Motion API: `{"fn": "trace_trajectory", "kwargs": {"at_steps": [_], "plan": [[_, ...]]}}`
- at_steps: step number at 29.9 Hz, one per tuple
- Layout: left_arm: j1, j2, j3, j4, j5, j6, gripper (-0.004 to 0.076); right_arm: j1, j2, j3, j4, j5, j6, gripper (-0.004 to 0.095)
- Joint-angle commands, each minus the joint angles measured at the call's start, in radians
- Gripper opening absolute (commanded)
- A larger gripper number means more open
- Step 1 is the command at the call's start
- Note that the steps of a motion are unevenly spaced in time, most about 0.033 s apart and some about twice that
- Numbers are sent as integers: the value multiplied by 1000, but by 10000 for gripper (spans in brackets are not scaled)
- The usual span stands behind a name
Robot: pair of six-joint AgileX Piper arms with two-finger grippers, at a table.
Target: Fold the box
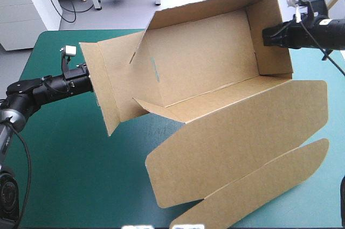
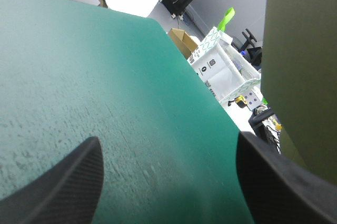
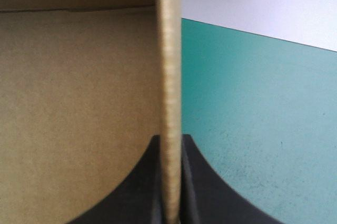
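Brown box (image 1: 210,62), walls (image 1: 272,35) raised (lid (image 1: 242,137) flat), seemingly tilted

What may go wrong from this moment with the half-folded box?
1. Only the right gripper is shut on the box, pinching the edge of one end wall; the board might slip or bend there.
2. The left gripper is open, with the board beside one finger, not between them, so closing now would probably miss it.
3. The wide lid spreads low toward the table's near edge and might drag on the teal-green cover.

Left claw (image 2: 167,138) wide, right claw (image 3: 169,140) tight
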Motion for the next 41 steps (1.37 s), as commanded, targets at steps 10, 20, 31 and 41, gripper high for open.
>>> {"fn": "trace_trajectory", "kwargs": {"at_steps": [10, 20, 31, 41], "plan": [[1, -37, -83, -121, 122, -27, 508, 131, -36, -32, -200, -231, 163, -17], [-44, -53, -130, -113, 122, -33, 509, 179, -36, -32, -321, -280, 241, -11], [-119, -53, -221, -115, 122, -36, 553, 320, -36, -32, -556, -370, 385, -11], [-118, -55, -232, -111, 122, -36, 564, 320, -36, -32, -696, -381, 499, -12]]}}
